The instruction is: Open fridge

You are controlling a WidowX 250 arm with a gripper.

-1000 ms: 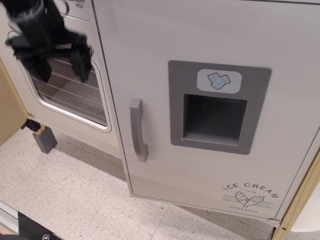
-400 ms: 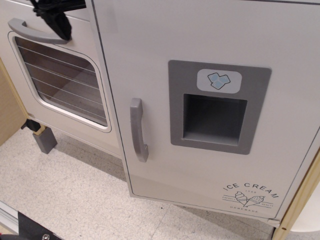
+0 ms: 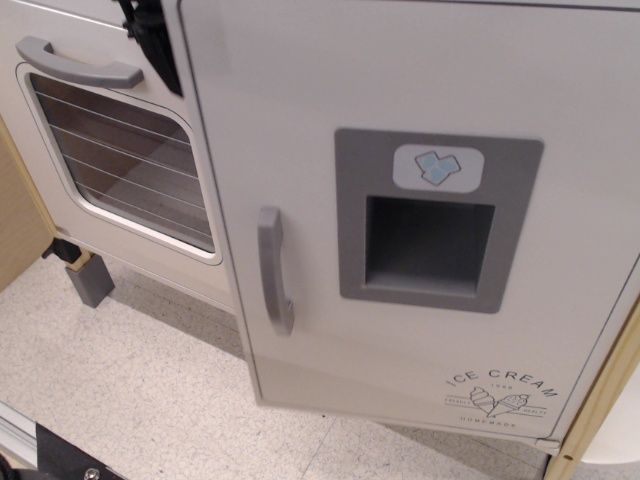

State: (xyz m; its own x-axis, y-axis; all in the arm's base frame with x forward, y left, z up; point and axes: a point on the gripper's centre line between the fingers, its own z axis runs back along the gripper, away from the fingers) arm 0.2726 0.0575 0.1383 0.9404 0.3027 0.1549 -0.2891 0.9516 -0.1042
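The fridge door (image 3: 300, 120) is large and white, with a grey vertical handle (image 3: 274, 270), a grey recessed dispenser panel (image 3: 432, 228), a blue ice-cube sticker (image 3: 437, 166) and an "ICE CREAM" logo (image 3: 500, 394). Its left edge stands slightly out from the cabinet, so the door is ajar. My black gripper (image 3: 152, 35) shows only as a small part at the top, beside the door's upper left edge. Most of it is out of frame, and I cannot tell how its fingers stand.
To the left is a white oven door (image 3: 150, 230) with a wire-lined window (image 3: 125, 160) and a horizontal grey handle (image 3: 78, 66). A grey foot (image 3: 90, 282) stands on the speckled floor (image 3: 150, 390). A wooden frame edge (image 3: 600, 400) runs at the right.
My gripper has moved up and to the right, from in front of the oven window to the fridge door's upper left edge. The fridge door's left edge has swung slightly outward.
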